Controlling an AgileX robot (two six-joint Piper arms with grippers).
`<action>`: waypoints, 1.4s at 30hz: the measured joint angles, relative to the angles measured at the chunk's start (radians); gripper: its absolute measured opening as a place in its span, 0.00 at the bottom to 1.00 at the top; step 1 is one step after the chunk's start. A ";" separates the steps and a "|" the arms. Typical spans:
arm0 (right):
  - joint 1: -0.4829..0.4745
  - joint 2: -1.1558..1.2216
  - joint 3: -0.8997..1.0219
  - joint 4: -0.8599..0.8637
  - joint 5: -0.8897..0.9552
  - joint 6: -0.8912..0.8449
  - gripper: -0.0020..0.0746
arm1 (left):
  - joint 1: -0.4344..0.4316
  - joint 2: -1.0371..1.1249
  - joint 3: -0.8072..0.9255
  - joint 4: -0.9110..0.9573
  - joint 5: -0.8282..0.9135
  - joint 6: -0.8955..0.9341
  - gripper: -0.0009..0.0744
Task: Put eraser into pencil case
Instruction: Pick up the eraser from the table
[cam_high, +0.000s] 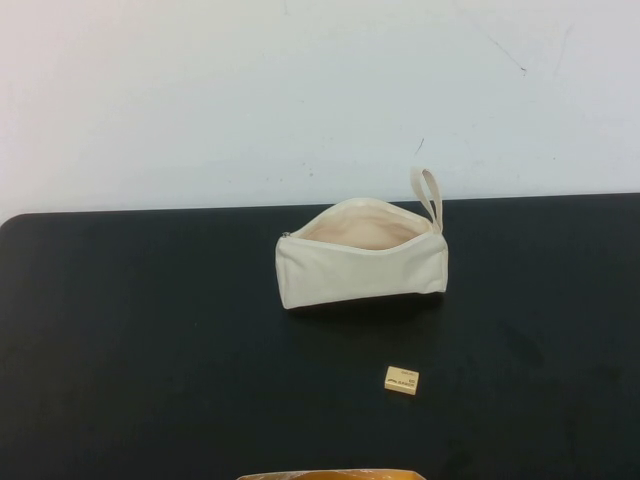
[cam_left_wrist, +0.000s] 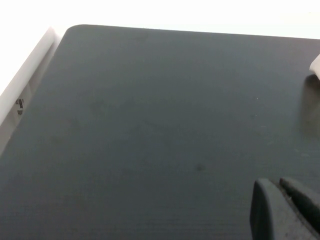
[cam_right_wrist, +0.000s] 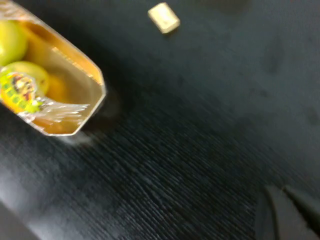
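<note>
The cream pencil case (cam_high: 360, 268) stands mid-table with its zip mouth open upward and its loop strap (cam_high: 430, 195) at the far right end. A sliver of it shows in the left wrist view (cam_left_wrist: 316, 67). The tan-yellow eraser (cam_high: 401, 380) lies flat on the black table in front of the case, apart from it; it also shows in the right wrist view (cam_right_wrist: 164, 18). Neither arm shows in the high view. My left gripper (cam_left_wrist: 281, 189) hangs over bare table left of the case, fingers together and empty. My right gripper (cam_right_wrist: 281, 194) is over bare table, well short of the eraser, fingers together and empty.
A gold-rimmed wrapped tray of yellow-green fruit (cam_right_wrist: 45, 85) sits at the table's near edge, just showing in the high view (cam_high: 330, 474), near the eraser. The black table (cam_high: 150, 340) ends at a white wall behind the case. Its left corner shows in the left wrist view (cam_left_wrist: 70, 30).
</note>
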 joint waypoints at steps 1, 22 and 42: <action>0.019 0.052 -0.036 0.003 0.013 -0.017 0.02 | 0.000 0.000 0.000 0.000 0.000 0.000 0.01; 0.567 0.820 -0.482 -0.168 0.006 -0.139 0.05 | 0.000 0.000 0.000 0.000 0.000 0.000 0.01; 0.635 1.127 -0.615 -0.292 -0.216 -0.200 0.64 | 0.000 0.000 0.000 0.000 0.000 0.000 0.01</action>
